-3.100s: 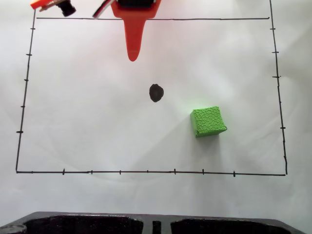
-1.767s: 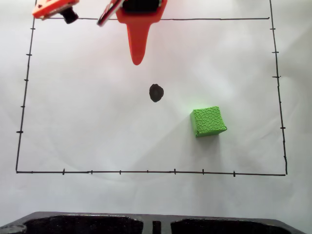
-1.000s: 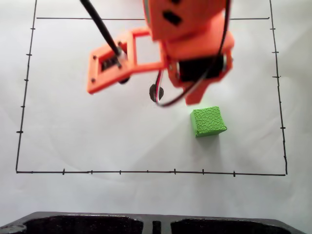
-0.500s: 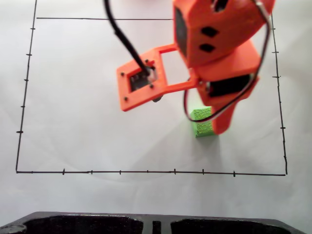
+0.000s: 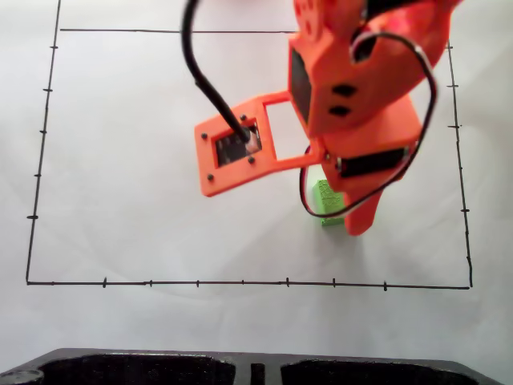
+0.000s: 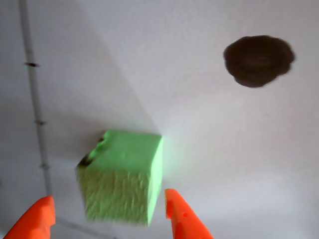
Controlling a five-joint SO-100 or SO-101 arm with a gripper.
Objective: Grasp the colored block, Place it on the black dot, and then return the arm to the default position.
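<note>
In the wrist view the green colored block (image 6: 122,174) rests on white paper between my two orange fingertips. My gripper (image 6: 108,195) is open and straddles the block without closing on it. The black dot (image 6: 258,60) lies apart from the block, toward the upper right of that view. In the fixed view the orange arm (image 5: 361,88) reaches down from the top right and covers most of the block (image 5: 324,200). One tapered finger (image 5: 362,218) points down beside the block's right side. The arm's camera plate (image 5: 236,152) hides the black dot there.
A thin black border line with tick marks (image 5: 240,282) frames the white paper, and it also runs along the left in the wrist view (image 6: 35,99). A black tray edge (image 5: 256,369) lies along the bottom of the fixed view.
The arm swung from the top edge down and right across the paper. Over the last half second it dropped a little lower around the block. The block has not moved.
</note>
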